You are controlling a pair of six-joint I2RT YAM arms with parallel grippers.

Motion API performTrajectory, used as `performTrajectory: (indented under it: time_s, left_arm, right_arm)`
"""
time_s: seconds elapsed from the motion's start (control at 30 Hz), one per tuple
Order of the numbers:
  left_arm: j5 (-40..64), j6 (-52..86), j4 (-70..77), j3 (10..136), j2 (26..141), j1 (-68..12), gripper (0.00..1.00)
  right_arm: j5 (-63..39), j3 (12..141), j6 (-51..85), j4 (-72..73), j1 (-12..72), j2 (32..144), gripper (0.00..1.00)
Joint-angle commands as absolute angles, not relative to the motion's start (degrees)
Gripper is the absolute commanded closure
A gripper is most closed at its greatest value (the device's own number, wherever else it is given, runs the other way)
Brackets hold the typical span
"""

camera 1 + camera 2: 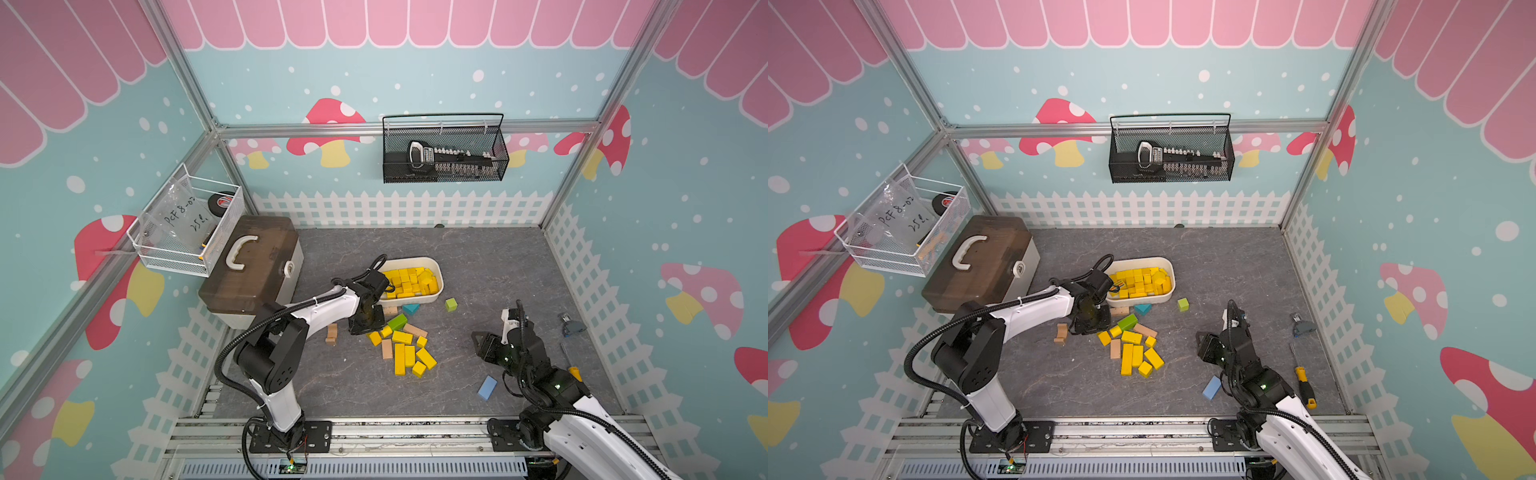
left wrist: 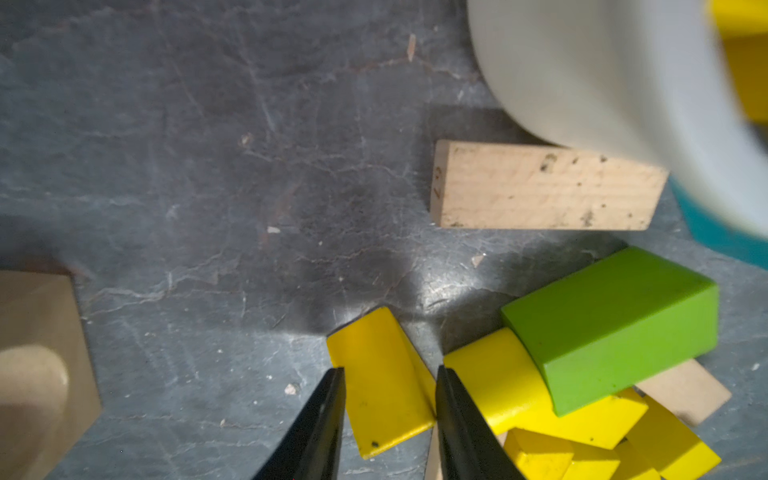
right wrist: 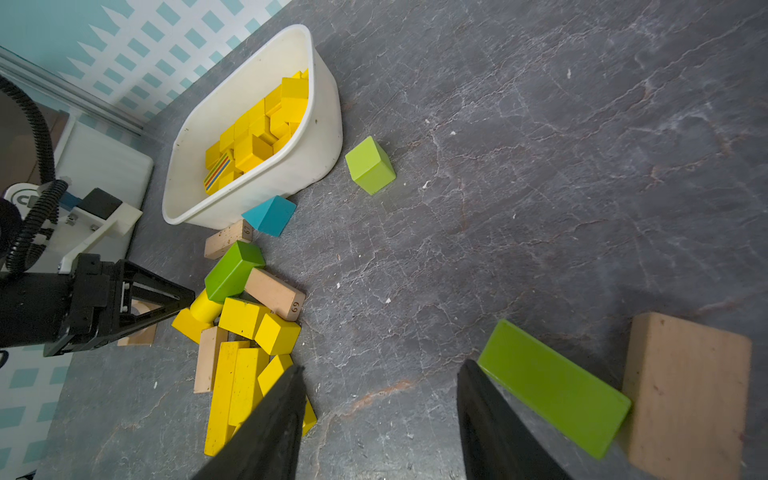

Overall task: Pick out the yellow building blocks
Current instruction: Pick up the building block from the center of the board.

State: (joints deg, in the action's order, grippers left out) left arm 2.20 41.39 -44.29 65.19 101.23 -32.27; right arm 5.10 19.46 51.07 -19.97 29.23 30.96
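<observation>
A grey stone-look table [image 1: 498, 266] stands in a booth papered with teal mushroom print. Toward the back, a white tub [image 1: 420, 299] holds most of the yellow blocks [image 1: 409, 282]; in the right wrist view one shows a striped face [image 3: 218, 172]. A pile [image 1: 405, 355] of more yellow ones lies just in front of the tub, mixed with tan blocks [image 2: 544, 187] and a green block [image 2: 615, 324]. The left gripper [image 2: 390, 372] is down at the pile's edge, its jaws part open over a yellow brick [image 2: 374, 345], not gripping it. The right gripper [image 3: 382, 365] hangs well apart from the pile, jaws spread and empty, near a green bar [image 3: 552, 395].
</observation>
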Motion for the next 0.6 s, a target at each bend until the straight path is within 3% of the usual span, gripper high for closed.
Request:
performTrajectory:
  time_s: [0.0,0.37,0.57]
  left_arm:
    - [3.17,40.79,-45.15,63.37,99.02,-31.98,0.63]
    - [4.57,38.05,-46.01,59.34,95.32,-31.98,0.63]
    - [11.14,34.19,-44.06,58.58,93.65,-31.99,0.63]
  right_arm:
    - [5.32,18.57,51.42,-20.23,28.92,30.47,0.42]
    - [5.23,18.50,51.45,-20.25,28.83,30.41,0.42]
    - [5.14,18.54,51.50,-20.23,28.83,30.41,0.41]
